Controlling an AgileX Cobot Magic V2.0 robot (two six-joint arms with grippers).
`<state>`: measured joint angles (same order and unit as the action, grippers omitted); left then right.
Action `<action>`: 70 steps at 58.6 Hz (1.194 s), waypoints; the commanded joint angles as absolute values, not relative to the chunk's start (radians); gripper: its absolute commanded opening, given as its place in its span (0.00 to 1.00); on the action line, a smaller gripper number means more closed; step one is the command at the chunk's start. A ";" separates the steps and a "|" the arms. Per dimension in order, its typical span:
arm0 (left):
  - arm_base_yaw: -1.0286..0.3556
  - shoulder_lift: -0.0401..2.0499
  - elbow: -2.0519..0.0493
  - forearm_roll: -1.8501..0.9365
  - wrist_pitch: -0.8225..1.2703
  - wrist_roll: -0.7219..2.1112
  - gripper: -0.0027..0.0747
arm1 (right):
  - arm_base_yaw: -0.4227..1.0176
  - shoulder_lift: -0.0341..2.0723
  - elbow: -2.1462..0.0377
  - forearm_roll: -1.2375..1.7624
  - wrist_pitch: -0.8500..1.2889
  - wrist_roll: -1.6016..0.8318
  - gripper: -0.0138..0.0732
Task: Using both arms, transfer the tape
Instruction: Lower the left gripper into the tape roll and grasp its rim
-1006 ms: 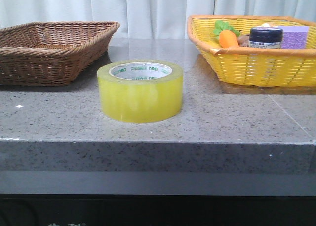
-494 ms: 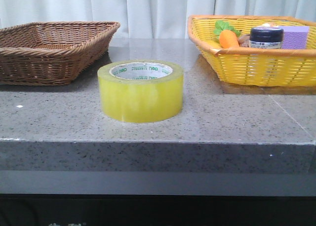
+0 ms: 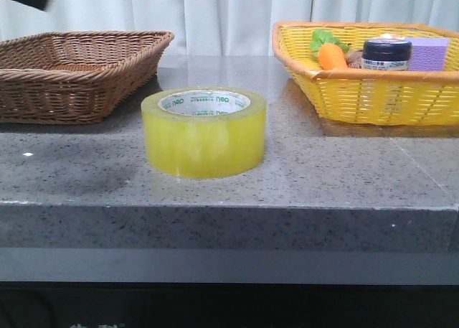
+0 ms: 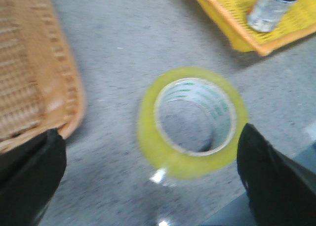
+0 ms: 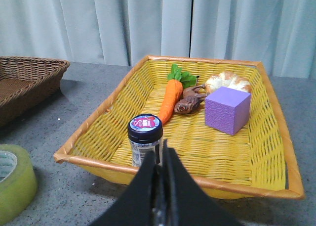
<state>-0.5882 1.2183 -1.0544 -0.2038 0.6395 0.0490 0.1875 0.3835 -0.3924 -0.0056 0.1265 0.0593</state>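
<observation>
The tape (image 3: 204,133) is seen blurred beneath the left gripper (image 4: 148,181), whose jaws are spread wide. The right gripper (image 5: 161,179) is pressed closed on nothing, its arm cut off from view.

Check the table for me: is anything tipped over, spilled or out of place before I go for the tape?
Nothing stands out. The tape lies flat on the counter, core opening upward, between the brown basket and the yellow basket. The jar stands upright in the yellow basket beside the carrot and purple block.
</observation>
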 commanded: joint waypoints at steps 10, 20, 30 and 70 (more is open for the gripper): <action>-0.628 1.421 -1.272 -0.237 0.701 0.044 0.93 | 0.182 0.388 -0.421 -0.019 0.059 0.055 0.08; -0.628 1.545 -1.370 -0.227 0.722 0.044 0.93 | 0.182 0.388 -0.421 -0.019 0.059 0.055 0.08; -0.628 1.633 -1.421 -0.220 0.746 0.044 0.93 | 0.182 0.388 -0.421 -0.019 0.059 0.055 0.08; -0.628 1.699 -1.429 -0.138 0.873 0.044 0.93 | 0.182 0.388 -0.421 -0.019 0.058 0.055 0.08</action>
